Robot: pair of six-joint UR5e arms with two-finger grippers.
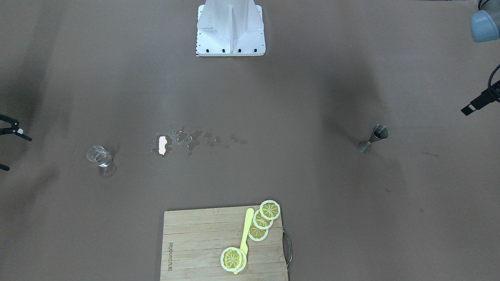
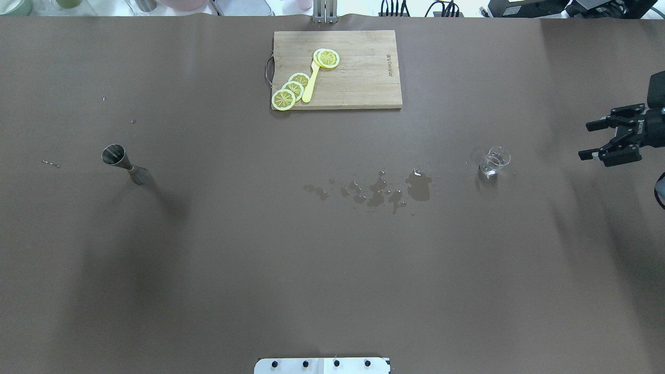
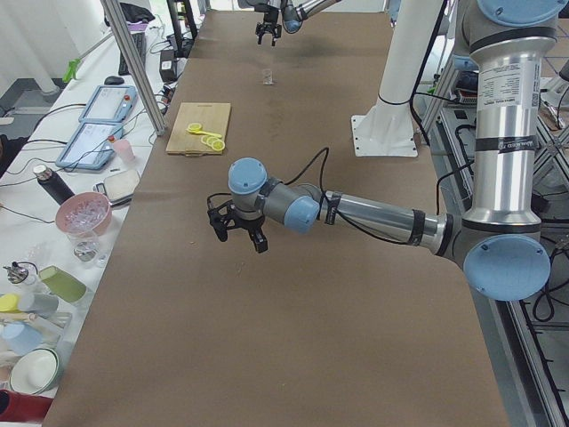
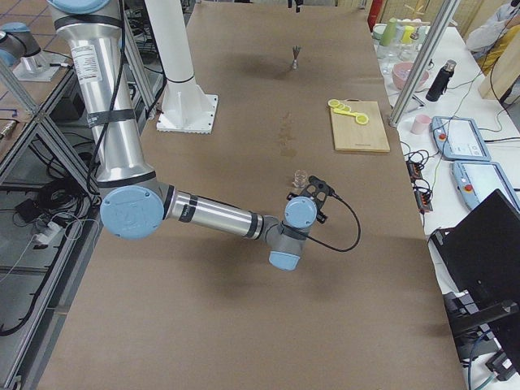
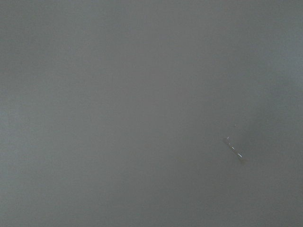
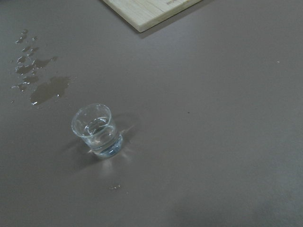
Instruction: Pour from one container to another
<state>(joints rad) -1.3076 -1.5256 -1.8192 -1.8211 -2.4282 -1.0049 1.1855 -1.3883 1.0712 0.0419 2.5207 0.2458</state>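
A small clear glass (image 2: 493,162) with a little water stands on the brown table, right of the middle; it also shows in the right wrist view (image 6: 97,130) and the front view (image 1: 99,156). A steel jigger (image 2: 124,163) stands upright far to the left (image 1: 374,138). My right gripper (image 2: 597,140) hangs open and empty, a good way right of the glass. My left gripper (image 3: 236,233) hovers over the table's left end. Only one of its fingers (image 1: 478,103) shows in the front view, but the left view shows it open.
A patch of spilled water (image 2: 384,189) lies between the jigger and the glass, closer to the glass. A wooden cutting board (image 2: 363,78) with lemon slices (image 2: 293,88) and a yellow knife sits at the far edge. The robot's base (image 1: 230,29) is at the middle of the near edge.
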